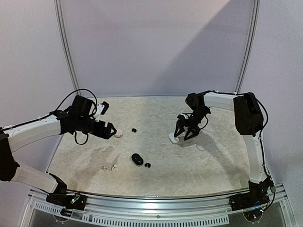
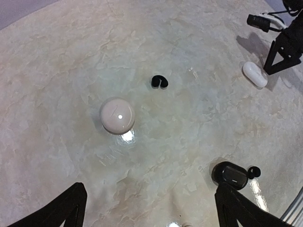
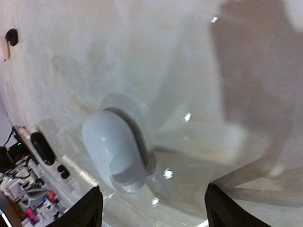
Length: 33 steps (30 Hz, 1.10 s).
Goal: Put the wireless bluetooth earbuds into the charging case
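Earbuds lie loose: a white pair (image 1: 113, 166) front left; one black bud (image 1: 134, 130) beyond the left gripper (image 1: 112, 131), spread wide and empty left of a pale round case (image 2: 117, 115); another black bud (image 1: 147, 165) beside the black case (image 1: 137, 159); right gripper (image 1: 183, 135), open and empty, is at the right edge of a white case (image 3: 118, 149).

Marbled table (image 1: 213, 161): black case (image 1: 137, 159), white case (image 1: 173, 138), round pale case (image 1: 119, 133), scattered earbuds (image 1: 134, 130).

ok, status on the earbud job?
Left gripper open, by pale round case. Right gripper open, by white case. Black earbuds and white earbuds loose on table, uncased. Nothing blocking.
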Motion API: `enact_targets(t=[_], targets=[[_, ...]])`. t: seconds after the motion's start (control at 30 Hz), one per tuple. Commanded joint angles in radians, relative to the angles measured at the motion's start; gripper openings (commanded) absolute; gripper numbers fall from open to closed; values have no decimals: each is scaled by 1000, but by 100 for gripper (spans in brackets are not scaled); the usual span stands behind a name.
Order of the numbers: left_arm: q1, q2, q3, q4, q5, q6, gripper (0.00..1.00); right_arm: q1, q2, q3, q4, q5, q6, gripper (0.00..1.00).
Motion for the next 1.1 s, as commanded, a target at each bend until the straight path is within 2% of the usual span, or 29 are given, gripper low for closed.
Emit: enact_targets(t=[0.0, 0.1, 0.27, 0.43, 0.67, 0.87, 0.97, 1.07], targets=[[9, -12, -14, 44, 27, -17, 96, -2, -37, 69, -69, 300, -4, 78], [8, -46, -35, 50, 16, -27, 96, 56, -114, 80, -3, 434, -5, 80], [15, -111, -97, 68, 9, -93, 97, 273, -273, -55, 295, 582, -29, 83], [23, -169, -162, 89, 7, -135, 97, 514, -260, -93, 452, 635, -74, 87], [29, -239, -220, 108, 8, -139, 97, 667, -72, 41, 429, 694, -34, 93], [29, -283, -254, 121, 20, -153, 97, 690, 38, 106, 348, 794, 54, 94], [28, -293, -266, 131, 25, -165, 96, 689, 52, 103, 328, 820, 77, 92], [29, -299, -274, 144, 30, -171, 96, 692, 56, 83, 325, 785, 72, 85]])
